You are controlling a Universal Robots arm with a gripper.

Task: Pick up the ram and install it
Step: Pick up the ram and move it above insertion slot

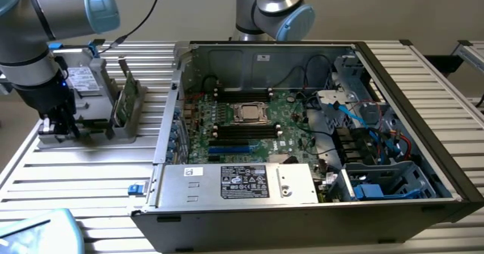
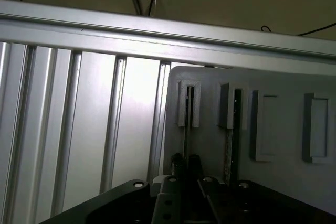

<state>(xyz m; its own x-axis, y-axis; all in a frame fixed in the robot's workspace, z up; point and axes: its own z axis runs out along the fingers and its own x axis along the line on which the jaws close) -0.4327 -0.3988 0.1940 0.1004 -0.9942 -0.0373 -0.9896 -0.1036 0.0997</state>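
Ribbed aluminium desk [image 1: 83,177] of long parallel slats, pale and glossy under the room light. Plain beige wall behind, with thin black cables hanging across it. On the exterior view's right, an open PC case [image 1: 302,225] lying on its side, with the motherboard [image 1: 250,123] face up and black memory slots [image 1: 242,95] on either side of the CPU socket. More grey-and-blue arm joints [image 1: 272,10] behind the case. On the exterior view's left, a grey rack [image 1: 113,136] carrying a silver drive [image 1: 83,79] and a broad green card [image 1: 127,98], both upright.

As for the ram [image 2: 186,135]: seen edge-on from the wrist, so little more than a thin dark line. Chips and faces not readable from this angle. Stands in 1 of the rack's narrow slots, between 2 grey guide pieces, at the end of the rack farthest from the case.

Pincer [image 1: 62,130] lowered straight onto that end of the rack, well apart from the case and beside the drive. From the wrist, nearly closed, its 2 dark fingertips [image 2: 177,160] close together by the near end of the ram. Ram not lifted: within the slot's guides, with the rack flat on the desk.
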